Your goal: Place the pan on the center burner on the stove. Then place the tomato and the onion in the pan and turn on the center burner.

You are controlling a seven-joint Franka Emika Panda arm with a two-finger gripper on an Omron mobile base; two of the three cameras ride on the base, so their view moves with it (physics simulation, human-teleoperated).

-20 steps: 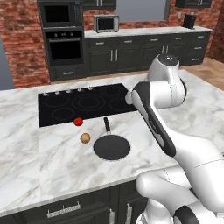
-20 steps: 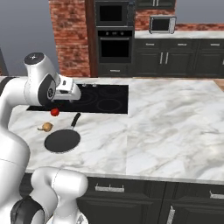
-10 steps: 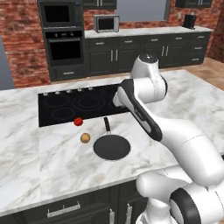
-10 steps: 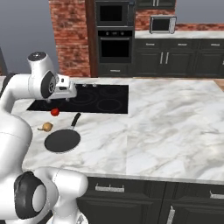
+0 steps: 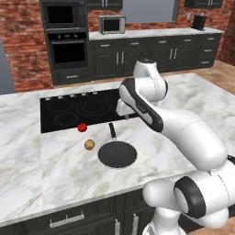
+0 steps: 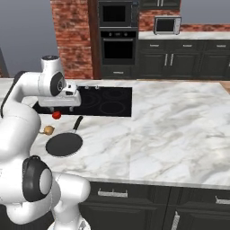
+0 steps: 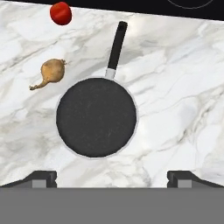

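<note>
Left base view: I see the pan [image 5: 117, 154] on the marble table [image 5: 55, 174], just in front of the stove [image 5: 78, 110]; the onion [image 5: 89, 145] lies left of the pan, the tomato [image 5: 82, 127] at the stove's front edge.
Right base view: pan [image 6: 64, 144] empty, handle toward the stove [image 6: 108, 101].
Hand view: my tool [image 7: 112, 177] hangs over the pan [image 7: 96, 117], fingers spread wide, holding nothing.

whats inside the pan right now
Nothing: the pan shows a bare dark inside, sitting on the marble counter. The tomato and the onion lie outside it on the counter. What is under the pan is covered.
</note>
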